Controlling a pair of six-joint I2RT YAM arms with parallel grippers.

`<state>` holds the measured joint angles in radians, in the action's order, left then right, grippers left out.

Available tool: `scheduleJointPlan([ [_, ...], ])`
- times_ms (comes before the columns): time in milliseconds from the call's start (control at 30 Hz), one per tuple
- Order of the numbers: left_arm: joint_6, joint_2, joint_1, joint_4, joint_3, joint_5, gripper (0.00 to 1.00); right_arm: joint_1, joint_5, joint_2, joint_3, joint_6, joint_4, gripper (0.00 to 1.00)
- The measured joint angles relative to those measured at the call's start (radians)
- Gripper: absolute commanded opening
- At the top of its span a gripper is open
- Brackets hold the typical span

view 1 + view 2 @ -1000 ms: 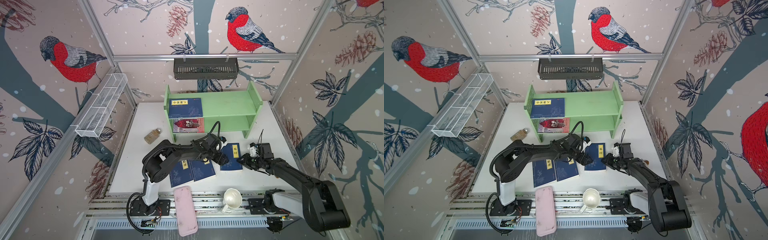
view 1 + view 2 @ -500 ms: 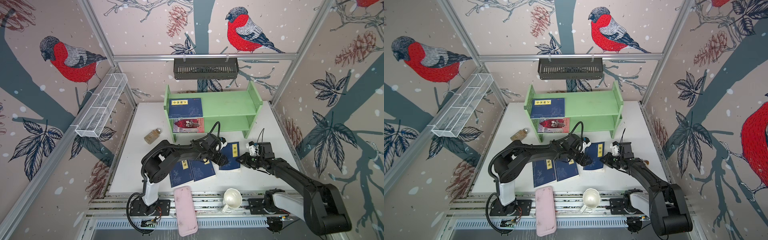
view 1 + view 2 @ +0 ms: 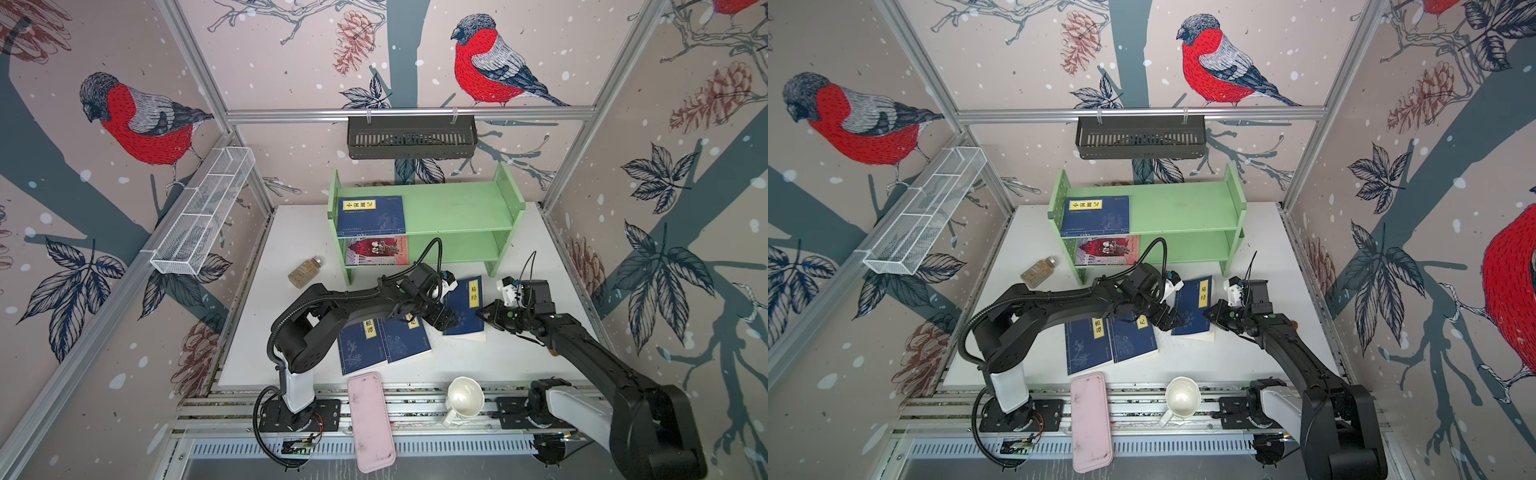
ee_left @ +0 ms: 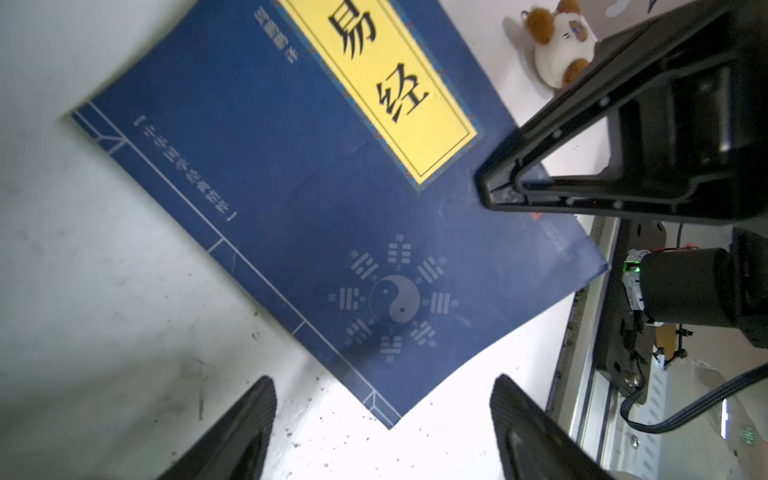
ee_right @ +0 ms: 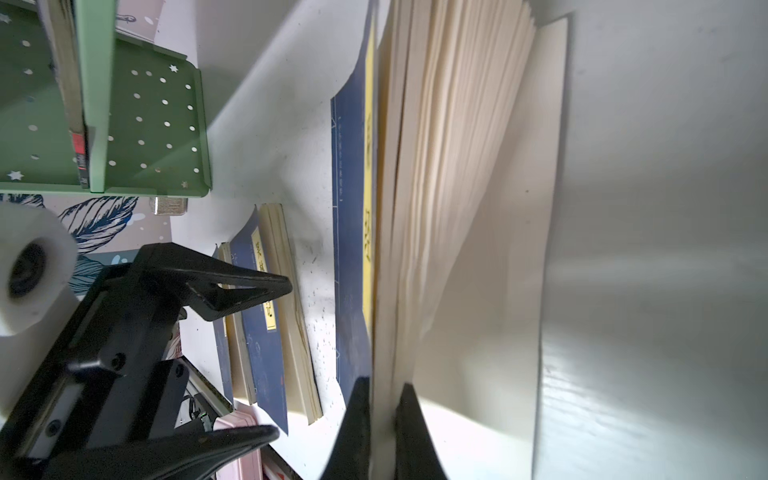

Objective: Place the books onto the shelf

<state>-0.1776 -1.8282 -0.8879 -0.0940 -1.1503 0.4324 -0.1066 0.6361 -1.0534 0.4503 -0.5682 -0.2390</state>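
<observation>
A navy book [image 3: 465,307] [image 3: 1196,307] with a yellow label lies on the white table in front of the shelf [image 3: 457,208] [image 3: 1183,208]. My right gripper [image 3: 484,313] [image 5: 384,386] is shut on its cover and a few pages at the right edge, and the other pages [image 5: 449,166] fan open. My left gripper [image 3: 451,322] [image 4: 384,379] hangs open over this book's near left corner, holding nothing. Two more navy books [image 3: 361,347] [image 3: 405,338] lie side by side under the left arm. One navy book [image 3: 371,215] lies on the top tier, a red-and-grey one [image 3: 377,251] on the lower tier.
A glass jar [image 3: 305,272] lies left of the shelf. A pink case [image 3: 371,419] and a white cup [image 3: 465,401] sit on the front rail. A black basket [image 3: 411,137] hangs on the back wall, a white wire basket [image 3: 203,212] on the left wall. A small plush toy [image 4: 559,45] sits by the right arm.
My right gripper has closed on the right edge of the labelled book, whose cover and pages now lift off the table. The left gripper has risen a little.
</observation>
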Motion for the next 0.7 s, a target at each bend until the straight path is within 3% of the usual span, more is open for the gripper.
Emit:
scheduleJointPlan([
  [367,0.126,0.170,0.087,-0.164,-0.102,0.018,0.82,0.003,0.076,0.072,0.076,0.044,-0.121,0.00],
  [533,0.133,0.251,0.117,-0.266,-0.155,0.045,0.83,0.000,0.122,0.113,0.101,0.045,-0.151,0.00],
  [700,0.118,0.365,0.169,-0.316,-0.114,0.055,0.84,-0.009,0.171,0.149,0.134,0.045,-0.175,0.00],
])
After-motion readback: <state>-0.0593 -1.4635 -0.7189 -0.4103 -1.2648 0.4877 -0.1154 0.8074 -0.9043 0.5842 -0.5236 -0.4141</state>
